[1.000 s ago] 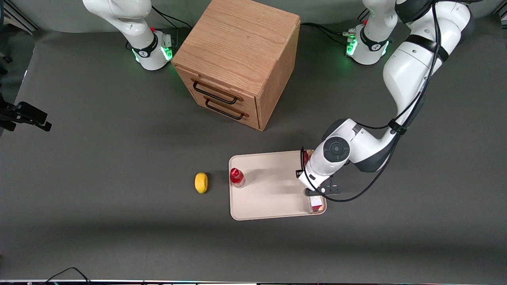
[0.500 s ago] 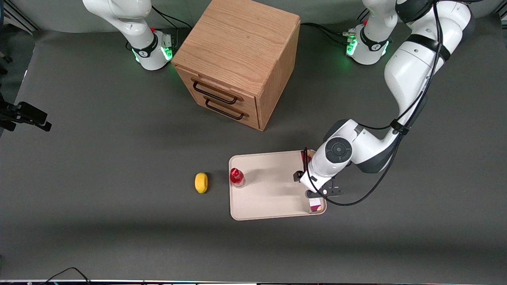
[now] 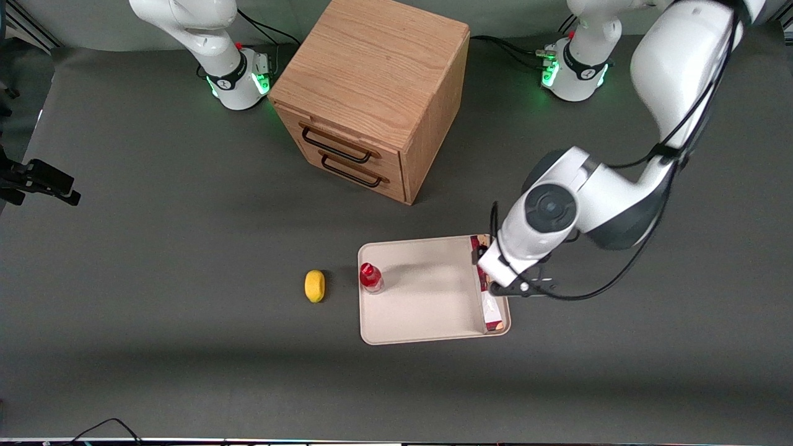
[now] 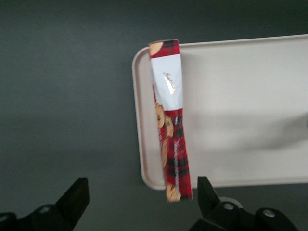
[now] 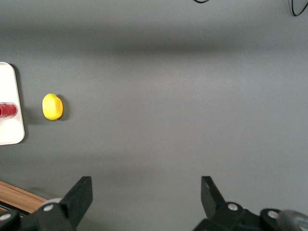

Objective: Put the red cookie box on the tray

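The red cookie box [image 3: 490, 313] [image 4: 171, 120] lies flat in the pale beige tray [image 3: 421, 303] [image 4: 240, 110], along the rim at the working arm's end of the table. One end of the box pokes slightly over the tray's rim. My left gripper [image 3: 518, 287] [image 4: 142, 188] hangs above the box, apart from it. It is open, with nothing between its fingers. The arm's wrist hides the middle of the box in the front view.
A small red-capped bottle [image 3: 370, 277] [image 5: 7, 109] stands on the tray's edge toward the parked arm. A yellow lemon [image 3: 315, 285] [image 5: 52, 106] lies on the table beside it. A wooden drawer cabinet [image 3: 372, 93] stands farther from the front camera.
The left gripper has risen off the box and drawn slightly toward the working arm's end. The box stays on the tray, with more of it showing.
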